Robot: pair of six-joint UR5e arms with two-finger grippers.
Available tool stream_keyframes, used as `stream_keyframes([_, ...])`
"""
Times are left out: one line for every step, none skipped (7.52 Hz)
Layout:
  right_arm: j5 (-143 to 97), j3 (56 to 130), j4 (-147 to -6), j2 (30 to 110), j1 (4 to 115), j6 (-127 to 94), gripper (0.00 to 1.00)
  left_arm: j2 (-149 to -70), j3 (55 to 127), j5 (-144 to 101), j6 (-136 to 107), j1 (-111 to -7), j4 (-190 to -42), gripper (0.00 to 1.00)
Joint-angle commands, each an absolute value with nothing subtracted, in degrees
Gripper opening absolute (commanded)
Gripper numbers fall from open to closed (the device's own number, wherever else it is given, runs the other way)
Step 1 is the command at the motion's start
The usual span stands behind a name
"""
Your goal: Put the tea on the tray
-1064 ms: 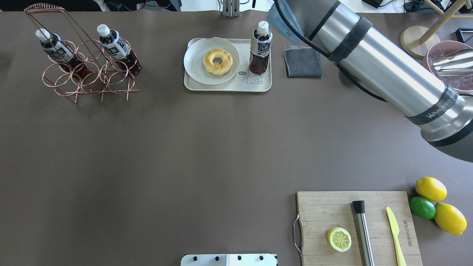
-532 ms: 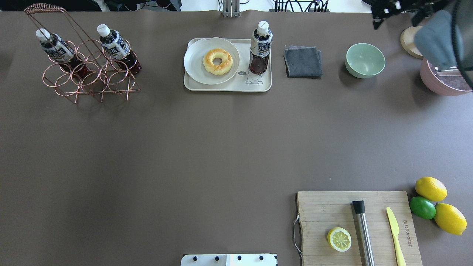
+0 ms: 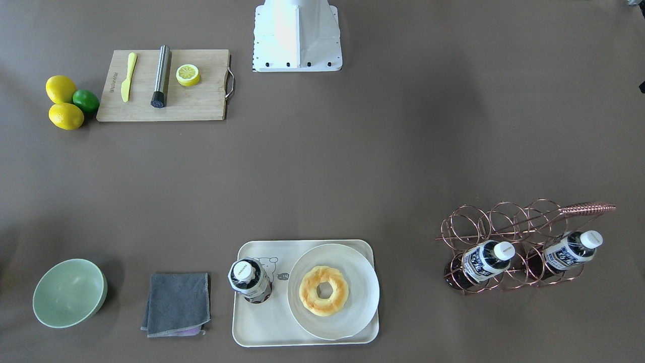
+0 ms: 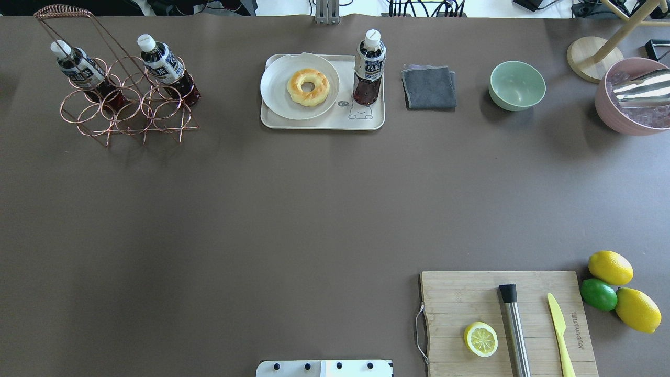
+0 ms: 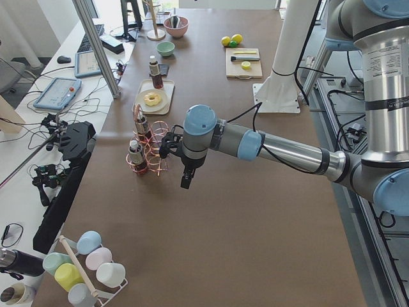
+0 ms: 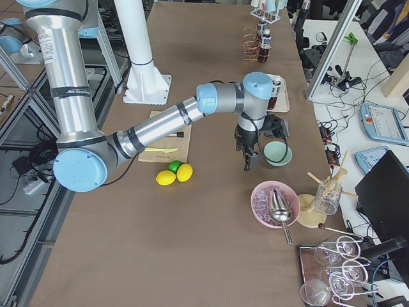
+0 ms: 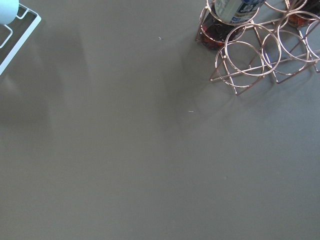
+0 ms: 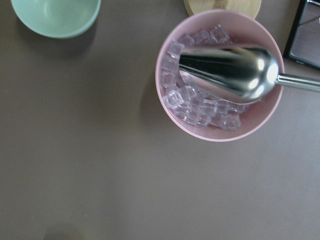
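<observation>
My right arm was over the bench a moment ago and is now gone from the view from above. The tea (image 4: 369, 68) stands upright on the tray (image 4: 319, 124), with nothing holding it, so I think the job is done. My right pincer (image 6: 248, 165) hangs near the green bowl (image 6: 279, 153), well apart from the tea. I cannot tell if it is open or closed.

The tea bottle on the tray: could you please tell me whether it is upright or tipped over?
Upright. The tea bottle stands on its base on the tray, white cap uppermost.
</observation>
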State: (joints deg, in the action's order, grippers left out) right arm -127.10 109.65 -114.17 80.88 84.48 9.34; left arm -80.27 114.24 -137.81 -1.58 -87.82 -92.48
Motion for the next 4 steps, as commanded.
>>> stream_keyframes([-127.2,101.6,-114.0,84.9,92.4,26.0,1.0,-79.8,113.7,-137.8,-1.4,-88.3,-91.3,0.96])
stream_keyframes([-127.3,97.3,-111.1,85.3,95.1,30.1,1.0,-79.5,113.6,-137.8,-1.4,-88.3,-91.3,0.97])
stream_keyframes([-127.8,91.4,-105.5,85.4,97.4,33.3,1.0,-79.4,113.6,-137.8,-1.3,-88.3,-91.3,0.97])
stream_keyframes([-128.4,87.4,-101.0,85.6,98.9,33.7,1.0,-79.3,112.7,-137.9,-1.3,-88.3,-91.2,0.97])
